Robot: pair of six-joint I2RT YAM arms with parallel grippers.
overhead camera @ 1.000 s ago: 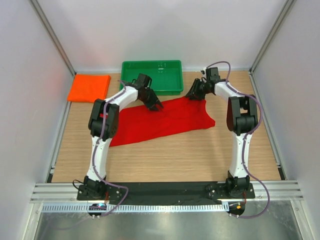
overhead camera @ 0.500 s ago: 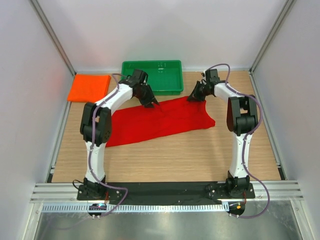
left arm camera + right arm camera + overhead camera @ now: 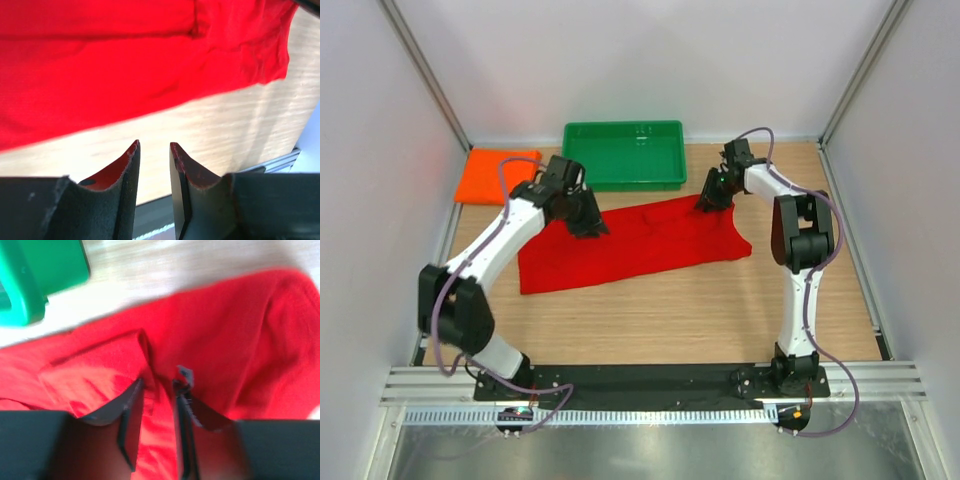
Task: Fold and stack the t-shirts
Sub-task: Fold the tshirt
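The red t-shirt (image 3: 640,242) lies spread across the middle of the table, long side running left to right. It also fills the left wrist view (image 3: 125,60) and the right wrist view (image 3: 240,340). The orange t-shirt (image 3: 496,175) lies folded at the back left. My left gripper (image 3: 591,227) hovers over the red shirt's back edge; its jaws (image 3: 154,145) stand slightly apart with nothing between them, bare wood behind. My right gripper (image 3: 708,203) is at the shirt's back right edge, its jaws (image 3: 159,382) slightly apart around a raised fold of red cloth.
A green plastic tray (image 3: 623,128) stands at the back centre, just behind the red shirt, its corner showing in the right wrist view (image 3: 30,295). White walls close in the left, right and back sides. A black strip (image 3: 650,378) runs along the near edge.
My left arm has swung left along the shirt's back edge. The shirt's left end has shifted left and flattened. My right gripper has dropped slightly toward the cloth.
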